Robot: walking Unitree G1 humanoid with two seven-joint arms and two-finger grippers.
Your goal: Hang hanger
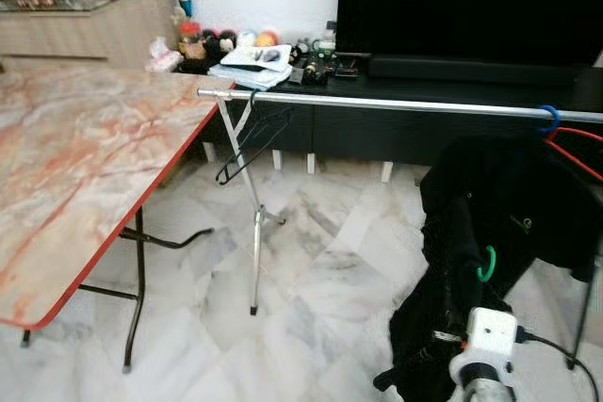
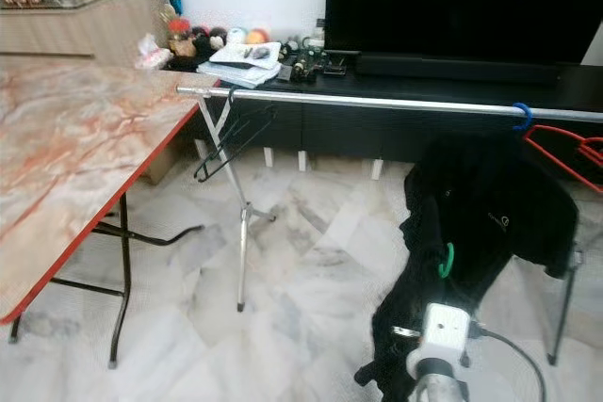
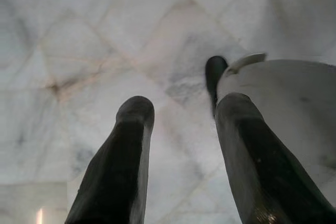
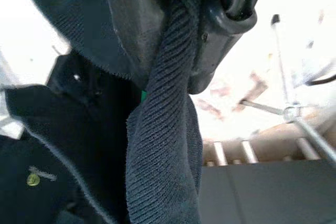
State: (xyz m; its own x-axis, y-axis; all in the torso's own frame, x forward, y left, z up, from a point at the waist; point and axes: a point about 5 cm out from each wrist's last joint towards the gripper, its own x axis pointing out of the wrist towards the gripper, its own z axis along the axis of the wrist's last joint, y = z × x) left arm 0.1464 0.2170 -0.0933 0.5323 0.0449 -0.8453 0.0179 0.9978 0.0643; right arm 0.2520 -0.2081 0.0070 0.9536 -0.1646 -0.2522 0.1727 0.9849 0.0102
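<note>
Jaws: left gripper (image 3: 178, 145) spread, empty; right gripper (image 4: 173, 66) clamps garment (image 1: 499, 223); rail (image 1: 396, 104) carries three hangers.

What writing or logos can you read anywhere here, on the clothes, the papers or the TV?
No text can be read here.
Black garment: a small pale emblem on the chest, also seen in the right wrist view, too small to read.
Papers on the TV bench: print too blurred to read.
TV screen: dark, no lettering to make out.
</note>
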